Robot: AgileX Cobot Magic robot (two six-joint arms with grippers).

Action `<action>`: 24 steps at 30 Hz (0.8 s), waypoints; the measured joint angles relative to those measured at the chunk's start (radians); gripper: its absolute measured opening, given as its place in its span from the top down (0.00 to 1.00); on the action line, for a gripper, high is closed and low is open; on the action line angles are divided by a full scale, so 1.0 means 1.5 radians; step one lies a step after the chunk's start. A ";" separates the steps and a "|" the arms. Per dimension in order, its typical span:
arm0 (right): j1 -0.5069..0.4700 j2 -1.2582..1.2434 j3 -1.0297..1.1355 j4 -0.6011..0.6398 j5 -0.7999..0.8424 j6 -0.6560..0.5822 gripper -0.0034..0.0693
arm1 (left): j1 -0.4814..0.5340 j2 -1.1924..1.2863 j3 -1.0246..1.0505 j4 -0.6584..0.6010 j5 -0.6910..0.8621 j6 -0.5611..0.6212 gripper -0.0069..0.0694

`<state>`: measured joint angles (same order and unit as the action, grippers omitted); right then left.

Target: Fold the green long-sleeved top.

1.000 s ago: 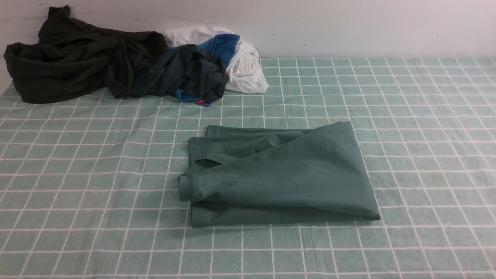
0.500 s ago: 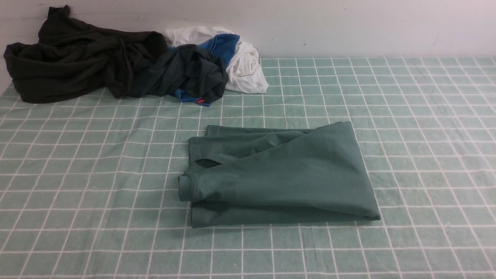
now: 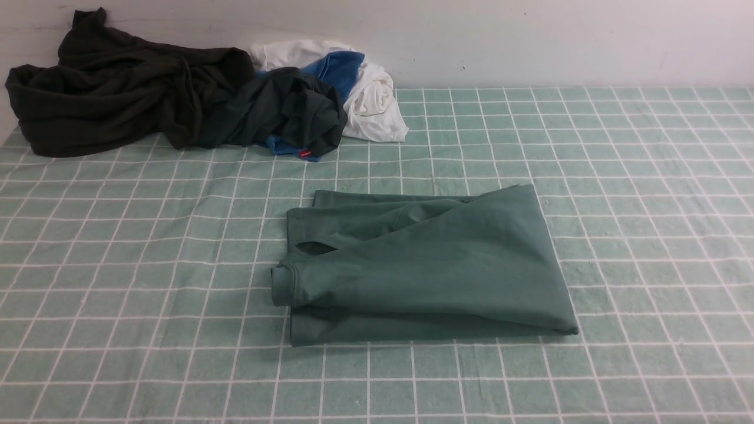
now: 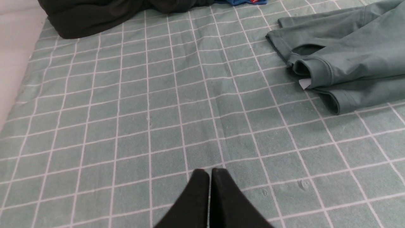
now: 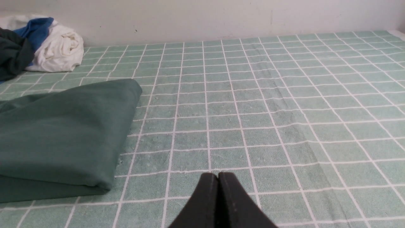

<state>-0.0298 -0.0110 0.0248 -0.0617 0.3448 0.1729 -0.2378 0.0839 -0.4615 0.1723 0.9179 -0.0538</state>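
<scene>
Left gripper (image 4: 209,172) sat closed, empty, well above bare tablecloth (image 4: 126,110), well apart from cuff end of green long-sleeved top (image 3: 424,268). Right gripper (image 5: 217,175) likewise closed, empty, near top's folded edge, not touching. Both arms out of front view, apparently pulled clear. Top lay mid-table as compact layered bundle; folding looked finished. Pile of other clothes (image 3: 177,100) sat against far wall, likely set aside.

Bright, even, diffuse light in all views; no glare. The top (image 3: 424,271) casts only a thin soft shadow along its near edge. The dark pile (image 3: 118,94) loses fold detail. Focus is sharp throughout.
</scene>
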 joint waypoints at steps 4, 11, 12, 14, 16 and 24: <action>0.000 0.000 0.000 0.000 0.000 0.000 0.97 | 0.000 0.000 0.000 0.005 0.000 0.000 0.91; 0.000 0.000 0.000 0.000 0.000 0.002 0.97 | 0.004 -0.004 0.057 -0.023 -0.166 0.004 0.91; 0.000 0.000 0.000 0.000 0.000 0.002 0.97 | 0.005 -0.005 0.062 -0.026 -0.177 0.005 0.91; 0.000 0.000 0.000 0.000 0.001 0.003 0.97 | 0.023 -0.015 0.112 -0.047 -0.297 0.017 0.91; 0.000 0.000 0.000 0.000 0.001 0.003 0.97 | 0.069 -0.033 0.194 -0.089 -0.422 0.046 0.91; 0.000 0.000 0.000 0.000 0.001 0.003 0.97 | 0.175 -0.063 0.326 -0.136 -0.463 0.088 0.91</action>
<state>-0.0298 -0.0110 0.0248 -0.0617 0.3470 0.1774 0.0250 -0.0103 0.0279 -0.0319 0.2239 0.0790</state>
